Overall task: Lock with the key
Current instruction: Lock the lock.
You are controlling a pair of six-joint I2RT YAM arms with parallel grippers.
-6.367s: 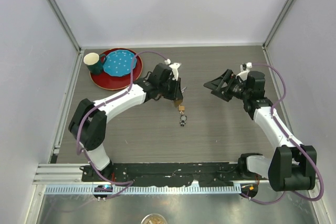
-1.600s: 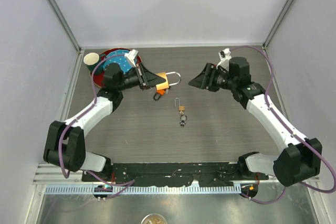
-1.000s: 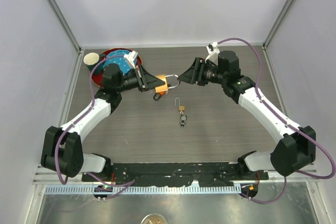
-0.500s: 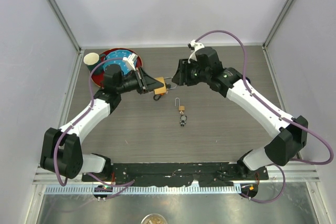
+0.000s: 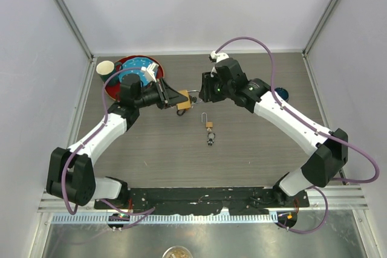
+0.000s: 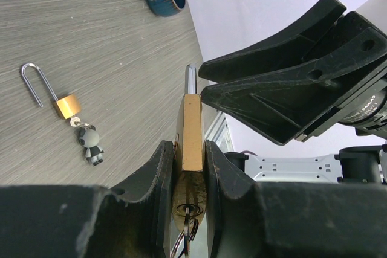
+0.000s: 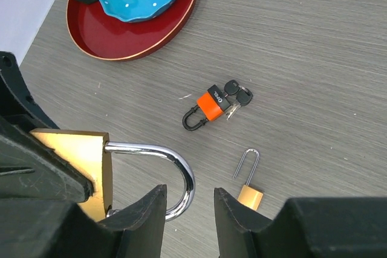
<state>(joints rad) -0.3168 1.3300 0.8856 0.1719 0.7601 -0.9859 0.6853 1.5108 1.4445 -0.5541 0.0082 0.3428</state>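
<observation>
Brass padlock held up between the two grippers.
The left gripper (image 6: pixel 188 148) pinches the padlock (image 6: pixel 192 122) by its body, above the table (image 5: pixel 151 149). A key (image 6: pixel 184 219) seems to sit in its base, though that spot is dark. The right gripper (image 7: pixel 186 200) is spread, a finger on either side of the shackle (image 7: pixel 178 170). A small lock (image 7: pixel 249 193) lies on the table.

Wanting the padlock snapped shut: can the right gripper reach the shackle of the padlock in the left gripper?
Probably yes. The right gripper is open, the shackle sits just at its fingertips with nothing between, and the left gripper clamps only the padlock body.
</observation>
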